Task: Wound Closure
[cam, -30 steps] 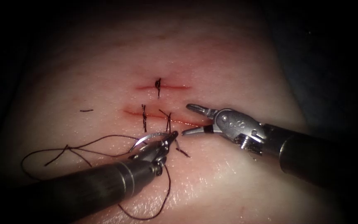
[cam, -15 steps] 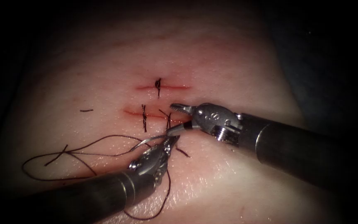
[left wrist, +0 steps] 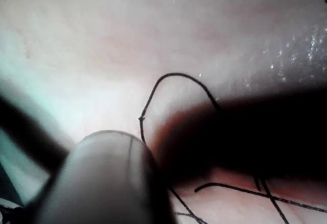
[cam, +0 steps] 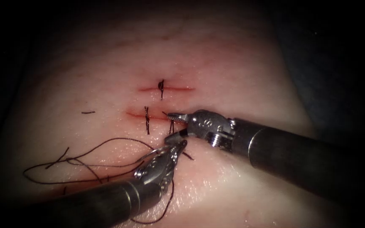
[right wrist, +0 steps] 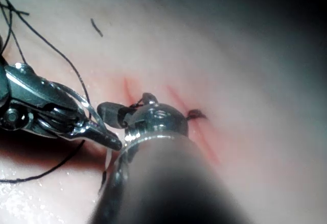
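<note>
Since a second ago, the right tool (cam: 173, 124) has slid in from 3 o'clock toward the left tool (cam: 181, 145), and their tips now nearly meet just below the lower cut (cam: 157, 117). Its jaws remain spread, one above the other, with the needle lying below the lower one; they have not pressed together on it, so this tool holds nothing. The left tool, reaching up from 7 o'clock, has its jaws pinched on the needle (cam: 151, 155), gripping near one end of the curve. The rest of the curve runs back along the jaws toward 8 o'clock, lying free above the tissue (cam: 233, 76) rather than in it. That grip seems chosen to present the free end to the open right jaws, which in my judgement are being brought in to take it. In the right wrist view the left tool (right wrist: 104, 137) sits tip to tip with the right tool's own jaws. The thread (cam: 85, 162) trails in loose loops toward 9 o'clock over the tissue, slack. Finished stitches (cam: 147, 120) cross the lower cut, and one crosses the upper cut (cam: 165, 88). A cut thread end (cam: 88, 112) lies apart at 9 o'clock. A marking like an 8 or S is visible on the right tool.
</note>
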### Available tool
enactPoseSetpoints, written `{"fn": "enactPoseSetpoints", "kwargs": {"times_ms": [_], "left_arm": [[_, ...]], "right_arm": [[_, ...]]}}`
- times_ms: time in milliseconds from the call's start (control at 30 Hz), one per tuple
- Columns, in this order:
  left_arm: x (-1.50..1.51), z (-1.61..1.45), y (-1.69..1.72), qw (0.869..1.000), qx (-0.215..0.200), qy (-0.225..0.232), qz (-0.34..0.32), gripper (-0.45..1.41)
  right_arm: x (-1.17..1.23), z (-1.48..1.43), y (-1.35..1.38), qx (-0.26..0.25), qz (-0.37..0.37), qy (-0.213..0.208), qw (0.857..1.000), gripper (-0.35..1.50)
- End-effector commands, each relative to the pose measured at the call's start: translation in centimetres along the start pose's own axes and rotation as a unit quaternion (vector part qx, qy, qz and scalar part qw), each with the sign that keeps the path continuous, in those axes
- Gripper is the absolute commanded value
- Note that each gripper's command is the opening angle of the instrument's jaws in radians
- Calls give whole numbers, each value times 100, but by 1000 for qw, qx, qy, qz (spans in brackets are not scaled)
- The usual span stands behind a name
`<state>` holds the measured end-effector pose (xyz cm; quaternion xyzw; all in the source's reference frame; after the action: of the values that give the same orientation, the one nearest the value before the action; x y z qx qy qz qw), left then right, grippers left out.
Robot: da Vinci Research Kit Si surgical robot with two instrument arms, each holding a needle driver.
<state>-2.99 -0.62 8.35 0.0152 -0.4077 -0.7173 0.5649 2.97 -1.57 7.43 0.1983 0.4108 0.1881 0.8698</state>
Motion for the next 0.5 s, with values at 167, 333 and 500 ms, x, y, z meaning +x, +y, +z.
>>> {"fn": "enactPoseSetpoints", "kwargs": {"times_ms": [167,333,500], "left_arm": [[0,9,1,1000,-1,0,-1,-45],[-1,11,5,1000,-3,0,-1,-45],[-1,11,6,1000,-3,0,0,-45]], "right_arm": [[10,-1,4,3,0,6,1000,54],[18,-15,2,13,1,15,1000,54],[17,-18,-1,32,-11,23,999,51]]}}
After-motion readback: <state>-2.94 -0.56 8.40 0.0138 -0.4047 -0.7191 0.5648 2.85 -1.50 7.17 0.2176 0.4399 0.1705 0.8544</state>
